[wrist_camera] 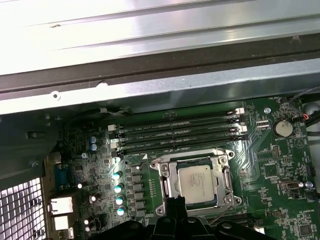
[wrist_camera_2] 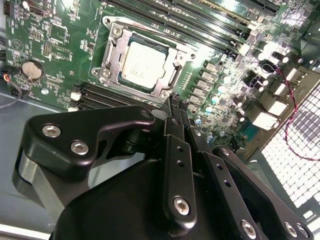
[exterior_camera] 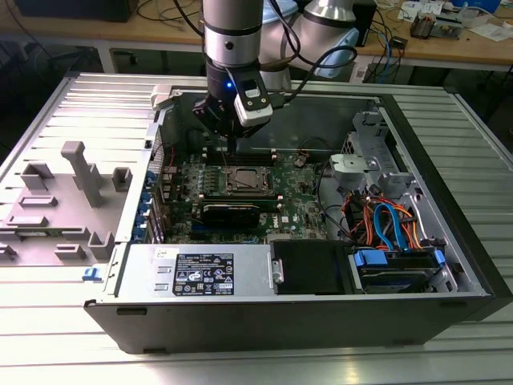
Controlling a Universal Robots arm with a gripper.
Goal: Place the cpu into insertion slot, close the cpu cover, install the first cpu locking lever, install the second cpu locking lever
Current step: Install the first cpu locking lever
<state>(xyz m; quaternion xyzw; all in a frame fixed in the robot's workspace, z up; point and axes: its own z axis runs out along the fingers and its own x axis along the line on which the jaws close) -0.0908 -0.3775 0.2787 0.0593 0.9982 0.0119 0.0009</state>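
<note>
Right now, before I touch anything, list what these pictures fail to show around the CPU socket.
- cpu cover: a small part of its edge nearest the claw is hidden behind the claw in the first wrist view, so latching there can't be judged from that view.
- cpu: too small in the exterior view to judge its seating.
- Motherboard past the cpu: a small part is blocked by the arm in the exterior view.

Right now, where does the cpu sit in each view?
Exterior view: cpu, centre of the green board.
Second wrist view: cpu, between two banks of memory slots.
First wrist view: cpu, beside the memory slots.
Shared landmark: those long black memory slots.
</note>
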